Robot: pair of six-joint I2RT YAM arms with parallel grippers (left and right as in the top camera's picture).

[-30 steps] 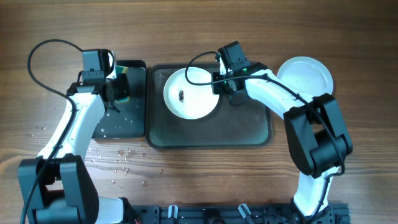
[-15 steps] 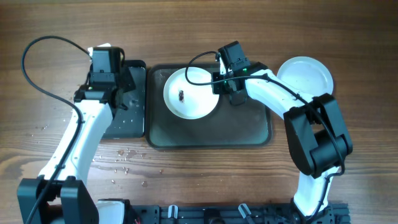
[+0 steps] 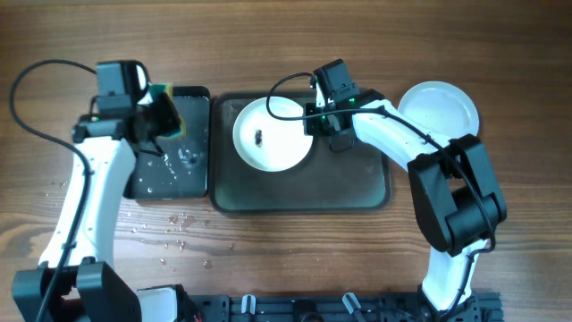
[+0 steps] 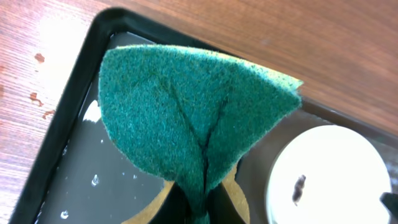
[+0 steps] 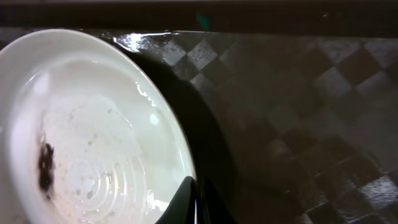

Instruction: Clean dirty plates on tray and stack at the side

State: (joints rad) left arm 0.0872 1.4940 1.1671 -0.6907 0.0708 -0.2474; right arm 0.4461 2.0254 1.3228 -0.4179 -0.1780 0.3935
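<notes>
A white plate with a dark smear lies on the left half of the dark grey-green tray; it also shows in the right wrist view and the left wrist view. My right gripper is shut on this plate's right rim. My left gripper is shut on a green sponge with a yellow underside, held above the black glossy tray. More white plates, stacked, rest on the table right of the tray.
The black glossy tray holds water drops. Water drops also lie on the wooden table in front of it. Cables loop from both arms.
My left arm has lifted the green sponge higher above the black tray. The right gripper and the plate have stayed in place.
</notes>
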